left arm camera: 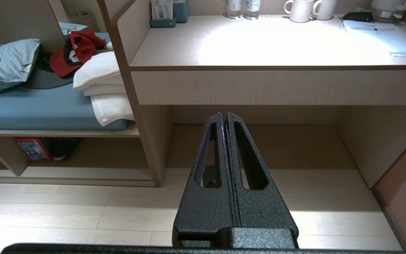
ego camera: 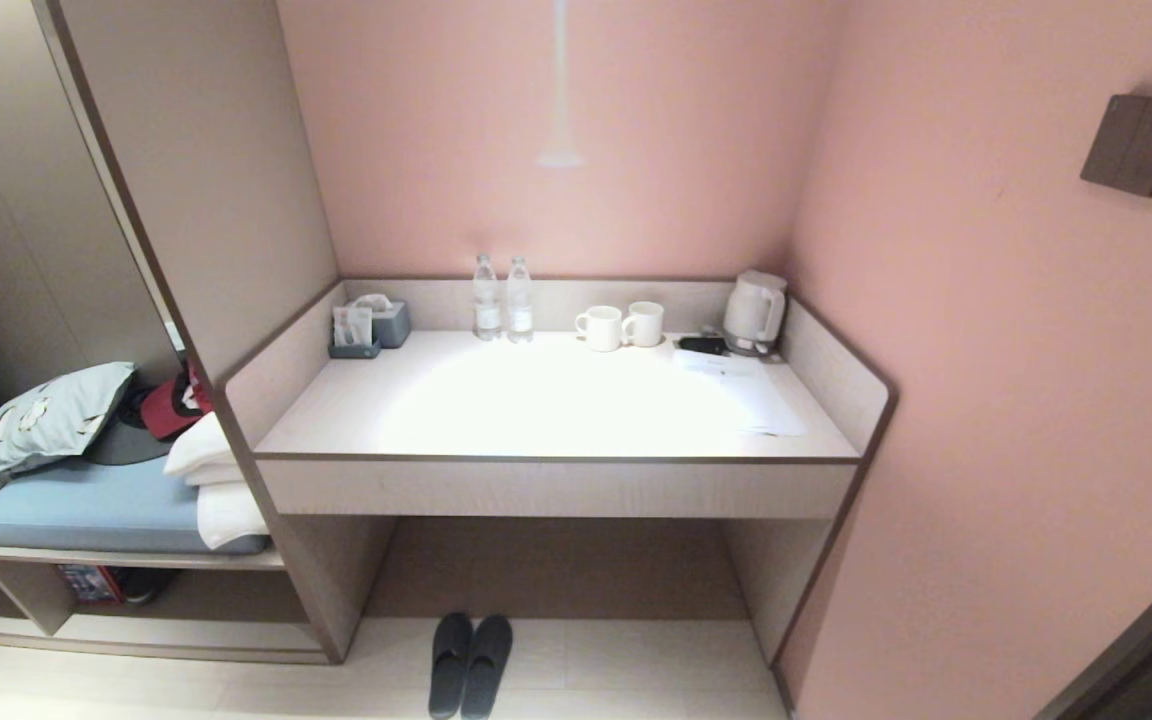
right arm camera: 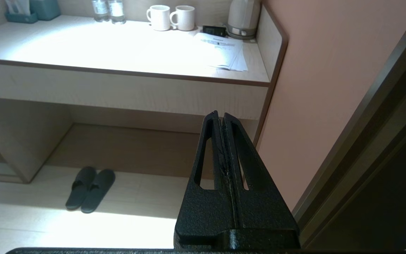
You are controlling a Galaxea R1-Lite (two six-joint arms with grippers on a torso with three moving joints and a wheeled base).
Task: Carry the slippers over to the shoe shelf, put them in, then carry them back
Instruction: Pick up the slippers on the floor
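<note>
The slippers [ego camera: 469,665], a dark flat pair, lie side by side on the pale floor at the mouth of the desk's knee recess. They also show in the right wrist view [right arm camera: 90,189], off to one side of my right gripper [right arm camera: 221,113], which is shut and empty, well above the floor. My left gripper [left arm camera: 224,114] is shut and empty too, and its fingers hide most of the slippers. The shoe shelf [ego camera: 186,632] is the low open cubby under the bench on the left [left arm camera: 83,173]. Neither arm shows in the head view.
The desk [ego camera: 556,485] carries two bottles [ego camera: 501,300], two mugs [ego camera: 621,326], a kettle [ego camera: 754,310] and papers [ego camera: 751,395]. The bench above the shelf holds a blue cushion [ego camera: 86,505], a pillow, towels [ego camera: 211,480] and a red cap [ego camera: 171,405]. A pink wall [ego camera: 986,400] closes the right side.
</note>
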